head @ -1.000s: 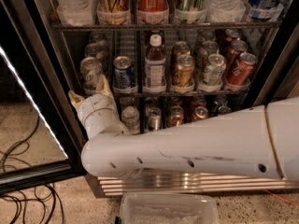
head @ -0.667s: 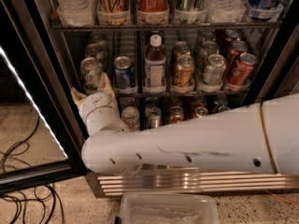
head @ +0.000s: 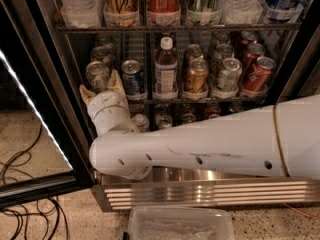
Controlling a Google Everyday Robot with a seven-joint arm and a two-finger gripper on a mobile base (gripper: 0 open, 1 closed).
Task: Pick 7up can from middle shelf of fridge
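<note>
The 7up can (head: 96, 74), silvery with green marks, stands at the front of the left lane of the middle shelf (head: 148, 101) of the fridge (head: 200, 190). My gripper (head: 99, 82) is at that can, on a white wrist that rises from the thick white arm (head: 210, 146) crossing the lower shelf. Its two beige fingers stand apart, one left of the can's base (head: 86, 94) and one to its right (head: 116, 81). The can stands upright on the rack.
A blue can (head: 132, 77), a bottle (head: 165, 71), gold-brown cans (head: 195, 75), a silver-green can (head: 229, 74) and red cans (head: 260, 73) share the shelf. Tall bottles stand above. The open glass door (head: 35, 109) is on the left. A plastic bin (head: 180, 224) and cables (head: 25, 209) lie on the floor.
The gripper has risen slightly and edged right, so its fingers stand closer around the base of the 7up can. The cans have not moved.
</note>
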